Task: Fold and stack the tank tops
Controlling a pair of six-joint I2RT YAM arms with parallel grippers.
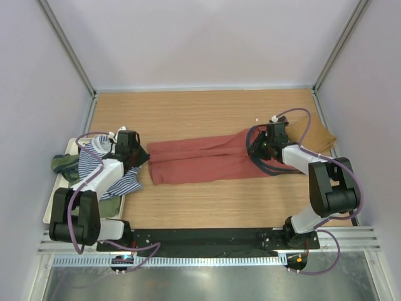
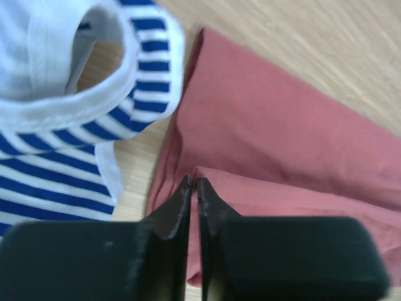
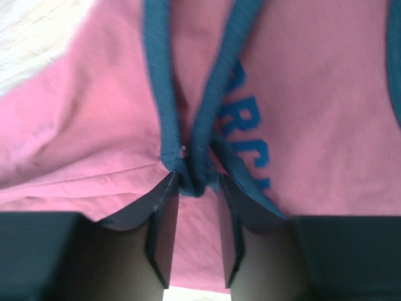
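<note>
The rust-red tank top point(image 1: 207, 160) lies folded lengthwise across the middle of the table. My left gripper point(image 1: 143, 157) is at its left end. In the left wrist view the gripper point(image 2: 193, 182) has its jaws pressed nearly together on a fold of the red cloth point(image 2: 282, 138). My right gripper point(image 1: 258, 149) is at the strap end. In the right wrist view it point(image 3: 194, 179) is partly open around the bunched navy trim point(image 3: 188, 169), beside blue chest lettering point(image 3: 247, 135). The striped top point(image 1: 103, 169) and the olive top point(image 1: 65, 164) lie at the left. The tan top point(image 1: 321, 138) lies at the far right.
The striped top point(image 2: 69, 94) lies right beside the left gripper, partly on a pale tray point(image 1: 51, 204) at the table's left edge. White walls enclose the table on three sides. Bare wood point(image 1: 200, 113) shows behind the red top and in front of it.
</note>
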